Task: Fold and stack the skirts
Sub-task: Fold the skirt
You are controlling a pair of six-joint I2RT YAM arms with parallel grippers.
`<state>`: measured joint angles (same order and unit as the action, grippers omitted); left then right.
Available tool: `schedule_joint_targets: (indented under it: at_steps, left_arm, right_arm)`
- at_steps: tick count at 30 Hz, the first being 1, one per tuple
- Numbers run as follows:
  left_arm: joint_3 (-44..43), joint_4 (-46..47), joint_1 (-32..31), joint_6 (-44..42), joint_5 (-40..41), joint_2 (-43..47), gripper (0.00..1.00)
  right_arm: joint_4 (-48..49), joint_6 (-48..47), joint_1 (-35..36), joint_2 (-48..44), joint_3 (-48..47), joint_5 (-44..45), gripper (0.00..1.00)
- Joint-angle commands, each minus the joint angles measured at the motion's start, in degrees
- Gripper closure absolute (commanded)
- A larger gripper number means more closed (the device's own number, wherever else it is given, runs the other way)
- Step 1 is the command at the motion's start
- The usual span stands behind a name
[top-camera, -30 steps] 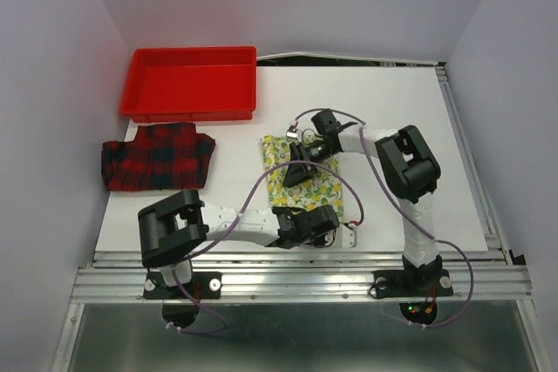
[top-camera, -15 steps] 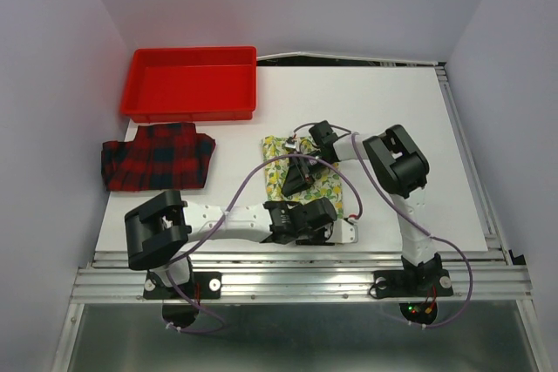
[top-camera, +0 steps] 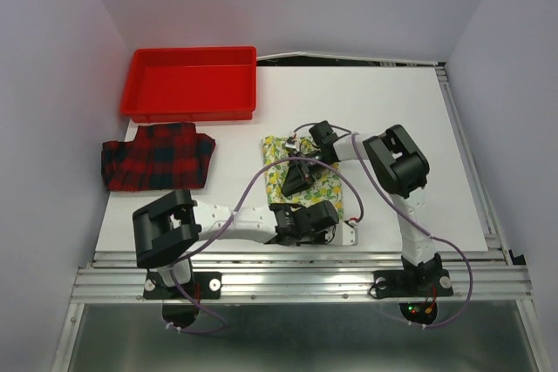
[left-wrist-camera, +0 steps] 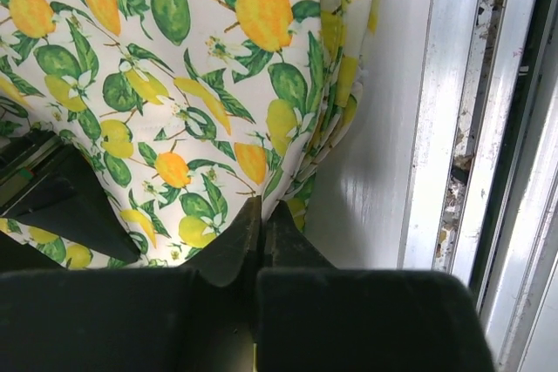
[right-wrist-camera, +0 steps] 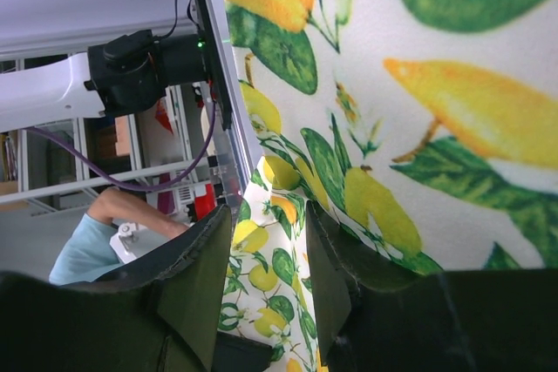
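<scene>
**Both arms low at the lemon skirt**

Left arm stretches along the near edge of the desk (top-camera: 392, 111). Left gripper (left-wrist-camera: 261, 222) is pressed together, pinching the hem of the lemon skirt (top-camera: 331, 187). Right arm bends back toward the centre, with the right gripper (right-wrist-camera: 268, 209) slightly spread just over the print. Only the top view shows the plaid skirt (top-camera: 157, 156), flat at left near the red tray (top-camera: 192, 114).

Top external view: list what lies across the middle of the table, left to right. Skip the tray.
plaid skirt → lemon skirt → right arm's elbow
</scene>
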<state>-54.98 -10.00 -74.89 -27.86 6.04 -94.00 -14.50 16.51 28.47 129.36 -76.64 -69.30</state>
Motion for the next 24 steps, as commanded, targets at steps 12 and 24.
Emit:
schedule_joint_targets:
  at_steps: [12, 24]
  left_arm:
    - [-4.9, -9.7, 0.2, 0.8, -8.9, 7.5, 1.0]
    - [-6.8, -9.6, 1.9, 1.5, -10.3, 7.0, 1.0]
  right_arm:
    - [-7.0, -5.4, -0.8, -6.5, -10.9, 5.4, 0.48]
    - [9.8, 6.5, 1.1, 1.8, -5.8, 3.5, 0.54]
